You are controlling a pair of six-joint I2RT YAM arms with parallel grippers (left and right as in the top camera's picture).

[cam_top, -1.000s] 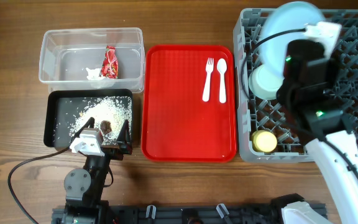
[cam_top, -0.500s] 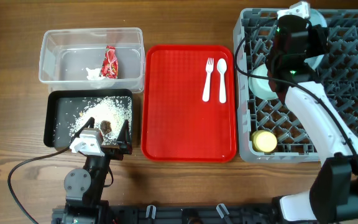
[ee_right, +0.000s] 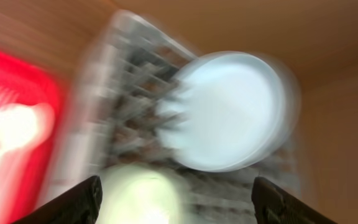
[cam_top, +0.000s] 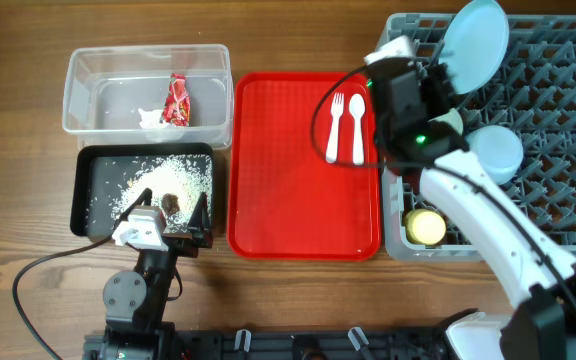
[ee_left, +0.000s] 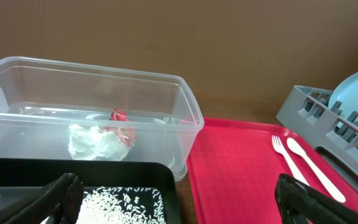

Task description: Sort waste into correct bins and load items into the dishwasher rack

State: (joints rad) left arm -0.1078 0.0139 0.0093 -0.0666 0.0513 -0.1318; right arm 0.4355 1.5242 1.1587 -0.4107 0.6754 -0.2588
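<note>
The clear tub (cam_top: 88, 75) holds the red wrapper (cam_top: 176, 100) and white tissue (cam_top: 151, 119). Rice and a brown lump (cam_top: 171, 203) lie in the black tray (cam_top: 88, 200). My left gripper (cam_top: 171, 218) hangs open over that tray's near edge, empty. The fork (cam_top: 335, 127) and spoon (cam_top: 357, 127) lie on the red tray (cam_top: 298, 200). In the grey rack (cam_top: 558, 100) stand the light blue plate (cam_top: 475, 42), a light blue bowl (cam_top: 496, 153) and the yellow cup (cam_top: 427, 227). My right gripper (ee_right: 176, 199) is open above the blurred mint bowl (ee_right: 148, 193), at the rack's left edge.
The right arm (cam_top: 468, 200) crosses the rack's near edge, right of the yellow cup, and covers most of the mint bowl from above. Bare wood runs along the table's front edge (cam_top: 318, 290). The right wrist view is heavily blurred.
The right gripper has opened and swung left from the rack's back toward its left edge. The plate now stands alone on its edge in the rack. The left arm has not moved.
</note>
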